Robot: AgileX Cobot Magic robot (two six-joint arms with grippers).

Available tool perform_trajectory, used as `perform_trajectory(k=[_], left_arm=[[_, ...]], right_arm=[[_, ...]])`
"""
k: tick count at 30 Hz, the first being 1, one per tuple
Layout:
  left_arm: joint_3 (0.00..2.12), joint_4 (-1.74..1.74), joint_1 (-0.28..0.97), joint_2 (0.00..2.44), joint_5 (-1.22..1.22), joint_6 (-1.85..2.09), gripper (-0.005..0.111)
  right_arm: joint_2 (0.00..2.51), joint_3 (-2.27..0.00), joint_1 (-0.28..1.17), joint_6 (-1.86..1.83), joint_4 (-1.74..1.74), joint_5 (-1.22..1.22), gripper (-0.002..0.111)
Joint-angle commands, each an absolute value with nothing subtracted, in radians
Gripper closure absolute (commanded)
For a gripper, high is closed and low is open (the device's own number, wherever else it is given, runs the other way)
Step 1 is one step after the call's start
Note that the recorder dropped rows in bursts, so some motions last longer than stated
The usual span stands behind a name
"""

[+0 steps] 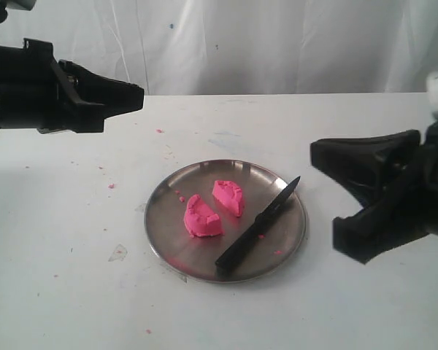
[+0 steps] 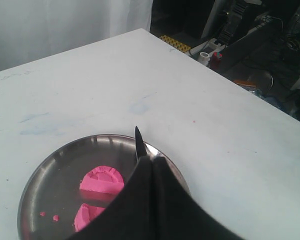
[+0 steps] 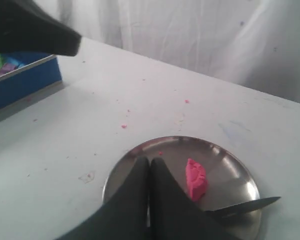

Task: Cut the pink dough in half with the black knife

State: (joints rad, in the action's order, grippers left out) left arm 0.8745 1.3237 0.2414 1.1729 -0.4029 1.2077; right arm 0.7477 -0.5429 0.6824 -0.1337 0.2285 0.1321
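Note:
The pink dough lies in two half-round chunks (image 1: 202,217) (image 1: 228,197) on the steel plate (image 1: 160,233). The black knife (image 1: 259,226) rests free on the plate's right side, its point toward the back right. My left gripper (image 1: 139,95) hangs shut and empty above the table, back left of the plate. The left wrist view shows that gripper (image 2: 152,159), both chunks (image 2: 102,180) (image 2: 87,215) and the blade tip (image 2: 138,142). My right gripper (image 3: 149,161) is shut and empty; its arm (image 1: 394,189) hovers right of the plate. There I see one chunk (image 3: 195,179) and the knife (image 3: 245,206); the fingers hide the other chunk.
Tiny pink crumbs (image 1: 111,185) dot the white table and the plate (image 3: 230,165). A blue box (image 3: 20,85) with coloured pieces stands off to the left side. Behind the table hangs a white curtain (image 1: 277,44). Past one table edge is dark clutter (image 2: 250,50).

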Motion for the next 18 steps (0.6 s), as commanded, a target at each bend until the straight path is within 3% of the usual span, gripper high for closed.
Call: perform_trajectory(k=[1, 12, 18], left_arm=[[0.869, 1.336, 0.244, 1.165, -0.411, 1.209, 0.107], [0.869, 1.336, 0.244, 1.165, -0.411, 1.209, 0.107], [0.869, 1.336, 0.244, 1.165, -0.411, 1.209, 0.107]], right_arm=[[0.652, -0.482, 0.556, -0.126, 0.285, 0.156, 0.108], [0.355, -0.277, 0.290, -0.126, 0.321, 0.223, 0.108], [0.258, -0.220, 0.259, -0.128, 0.318, 0.219, 0.108]])
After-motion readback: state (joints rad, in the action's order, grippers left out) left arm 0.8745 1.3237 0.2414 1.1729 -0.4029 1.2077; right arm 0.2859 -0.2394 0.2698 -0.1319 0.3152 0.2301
